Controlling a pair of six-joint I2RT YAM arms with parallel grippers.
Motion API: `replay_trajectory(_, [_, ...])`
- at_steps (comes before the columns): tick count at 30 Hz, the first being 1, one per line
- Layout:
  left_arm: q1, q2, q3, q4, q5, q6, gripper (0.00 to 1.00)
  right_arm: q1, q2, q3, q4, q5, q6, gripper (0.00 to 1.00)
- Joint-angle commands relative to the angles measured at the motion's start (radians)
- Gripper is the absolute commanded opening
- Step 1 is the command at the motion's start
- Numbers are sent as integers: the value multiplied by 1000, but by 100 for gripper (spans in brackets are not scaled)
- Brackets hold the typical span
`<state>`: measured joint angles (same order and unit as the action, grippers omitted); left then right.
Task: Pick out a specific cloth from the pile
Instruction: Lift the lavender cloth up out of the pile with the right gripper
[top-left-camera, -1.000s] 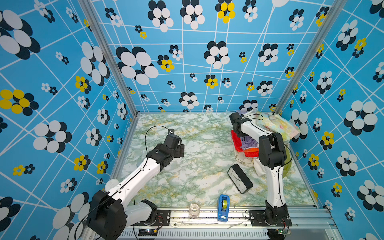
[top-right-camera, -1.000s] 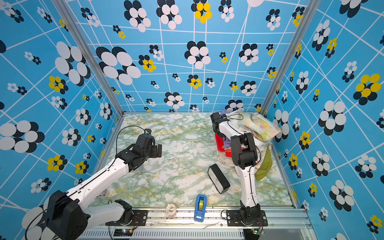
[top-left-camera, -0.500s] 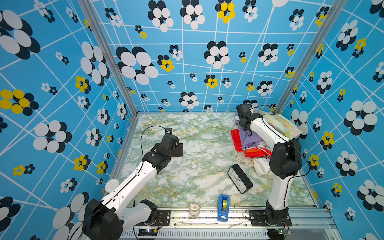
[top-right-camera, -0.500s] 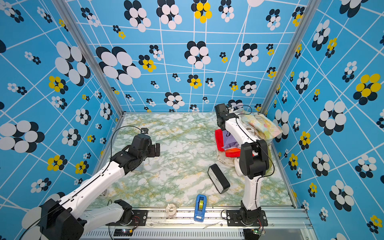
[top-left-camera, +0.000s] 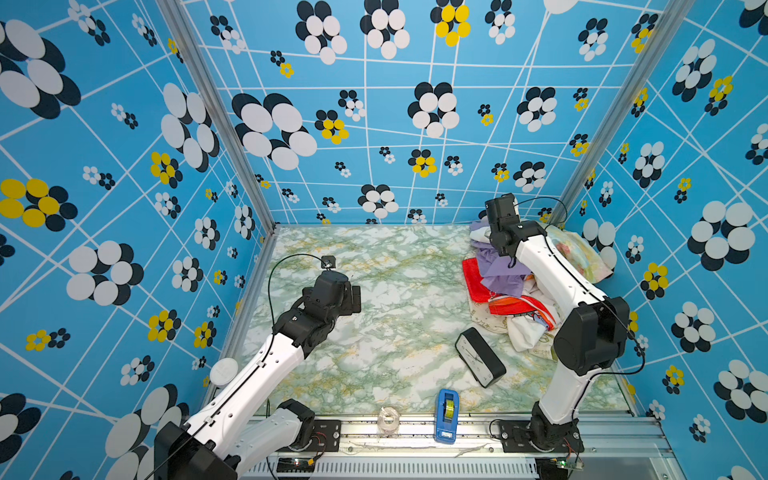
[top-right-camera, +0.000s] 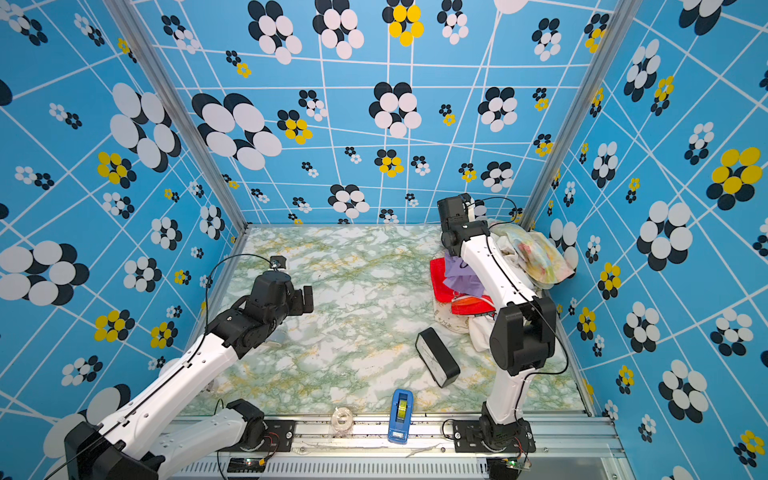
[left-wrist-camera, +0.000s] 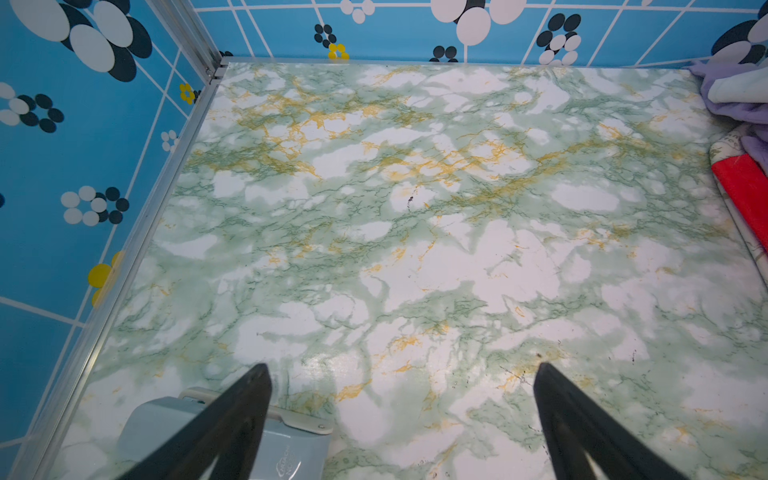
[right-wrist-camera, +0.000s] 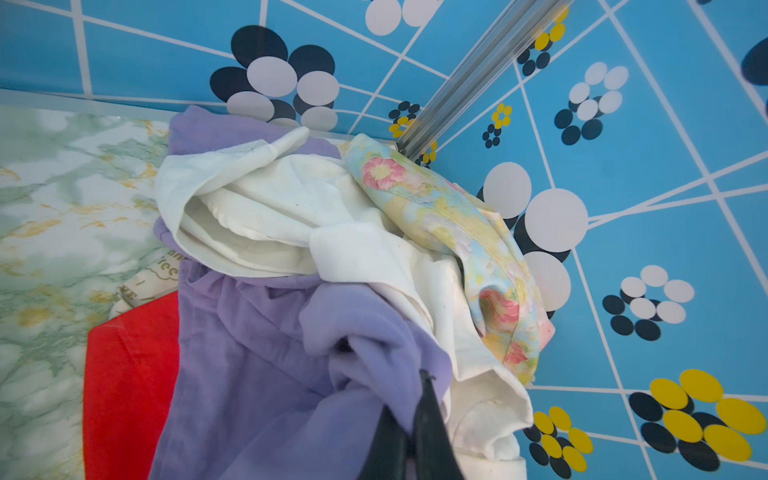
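Right gripper (right-wrist-camera: 409, 395), cloth (right-wrist-camera: 249, 353) — nearer back wall (top-left-camera: 374, 124)

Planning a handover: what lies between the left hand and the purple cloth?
Bare marble table and then the red cloth separate the open left hand from the purple cloth, as both top views show.

Lavender cloth (right-wrist-camera: 249, 374): thin, soft, matt fabric. Tabletop (left-wrist-camera: 415, 270): smooth, glossy marble-look film. Clock (top-left-camera: 480, 359): matt blk plastic. Frame post (right-wrist-camera: 478, 77): ribbed metal.
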<state>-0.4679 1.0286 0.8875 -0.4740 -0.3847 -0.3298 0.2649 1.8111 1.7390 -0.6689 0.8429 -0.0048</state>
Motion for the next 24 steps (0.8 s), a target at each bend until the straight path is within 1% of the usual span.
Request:
replay_trajectory(1, [-8, -32, -10, -33, -28, -9, 100, -3, -78, 45, 33, 16, -25, 0])
replay_trajectory(9, [-8, -50, -21, -27, -16, -22, 100, -1, -161, 49, 33, -83, -7, 0])
replay_trajectory(20, [-8, -70, -29, -29, -13, -28, 100, -1, -271, 37, 61, -173, 34, 0])
replay_trajectory(21, [-8, -71, -30, -30, -14, -30, 100, -1, -280, 37, 65, -208, 39, 0])
replay_trajectory(24, [-8, -78, -33, -29, -14, -31, 100, -1, -309, 33, 81, -243, 54, 0])
